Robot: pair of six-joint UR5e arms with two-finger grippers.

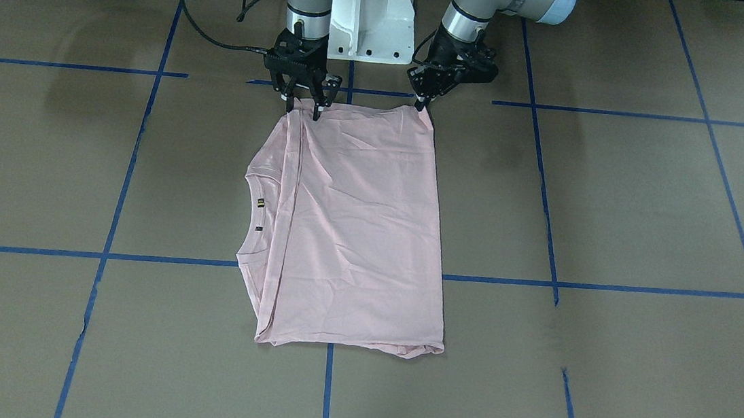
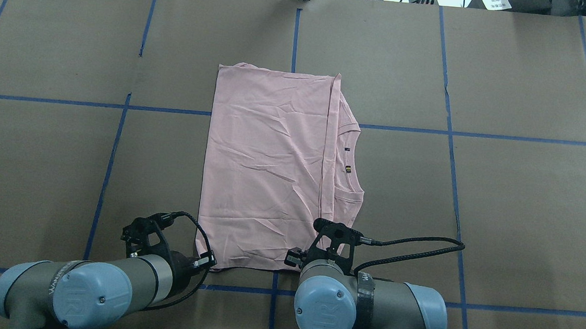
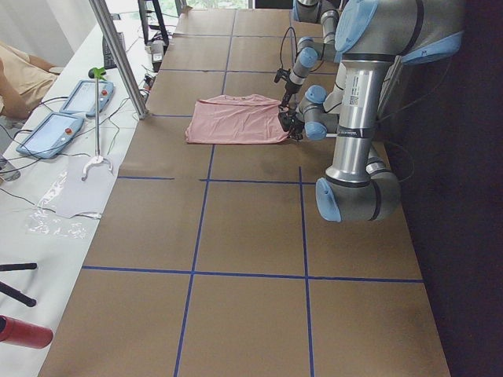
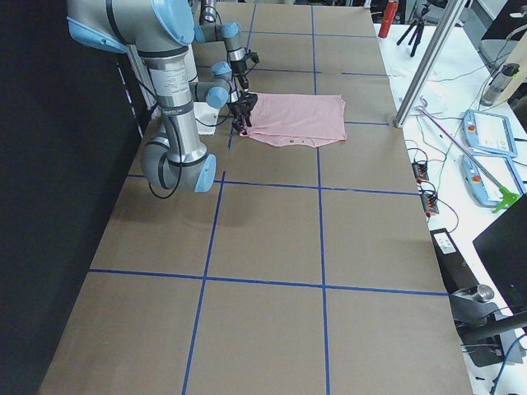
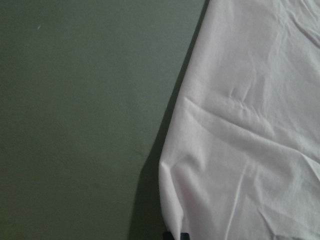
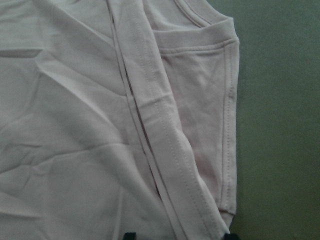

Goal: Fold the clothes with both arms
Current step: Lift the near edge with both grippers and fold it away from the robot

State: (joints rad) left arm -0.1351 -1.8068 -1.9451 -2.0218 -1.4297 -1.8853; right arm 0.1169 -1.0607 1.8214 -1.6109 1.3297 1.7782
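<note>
I am seeing the folded pale pink T-shirt (image 2: 266, 173) lying flat mid-tabletop (image 2: 504, 202), collar toward 3 o'clock overhead. Left gripper (image 1: 418, 107) fingers are pinching together on its 7 o'clock corner. Right gripper (image 1: 303, 110) fingers are standing apart, straddling its 5 o'clock corner.

The pale pink T-shirt (image 1: 356, 235) lies flat and wrinkled, folded into a rectangle. Its ribbed collar (image 1: 251, 218) sticks out on the right gripper's (image 1: 303, 105) side. That claw's spread fingers rest on one near corner, and the left gripper (image 1: 421, 106) pinches the other.
</note>
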